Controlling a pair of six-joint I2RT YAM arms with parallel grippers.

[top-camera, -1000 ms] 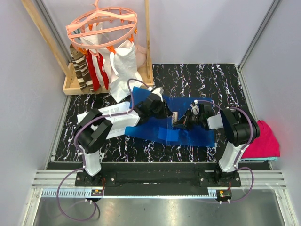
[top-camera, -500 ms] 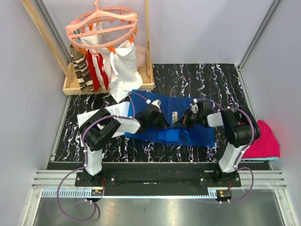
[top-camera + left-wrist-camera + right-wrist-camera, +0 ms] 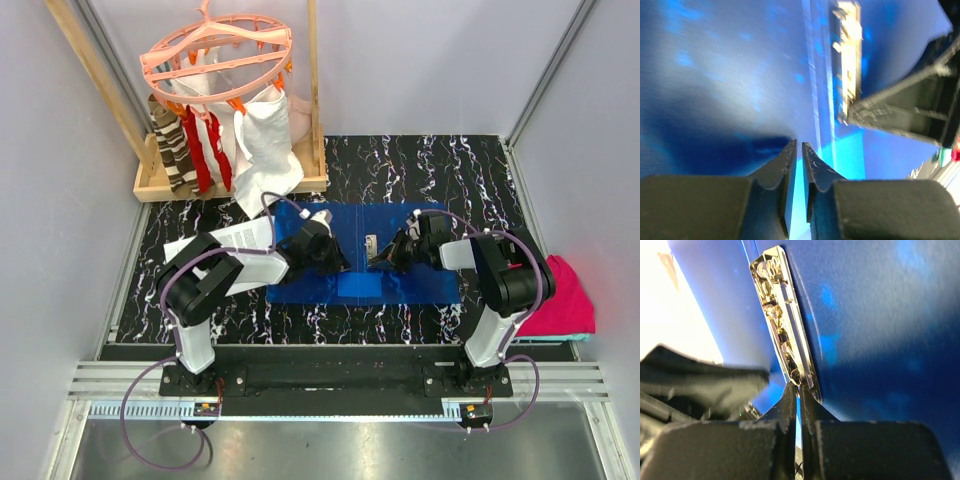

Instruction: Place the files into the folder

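Down it goes: the flat blue plastic folder (image 3: 400,285), tilted up a second ago, now lies open on the black marbled desk (image 3: 450,165). The left gripper (image 3: 799,145) has narrowed to a slit over the cover (pinching it? I cannot tell), and the right gripper (image 3: 796,387) is pressed together at the metal clip (image 3: 785,325). The white printed paper files (image 3: 240,235) wait at the folder's left edge, ready to load.

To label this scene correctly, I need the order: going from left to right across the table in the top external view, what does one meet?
files → left gripper → right gripper → magenta cloth
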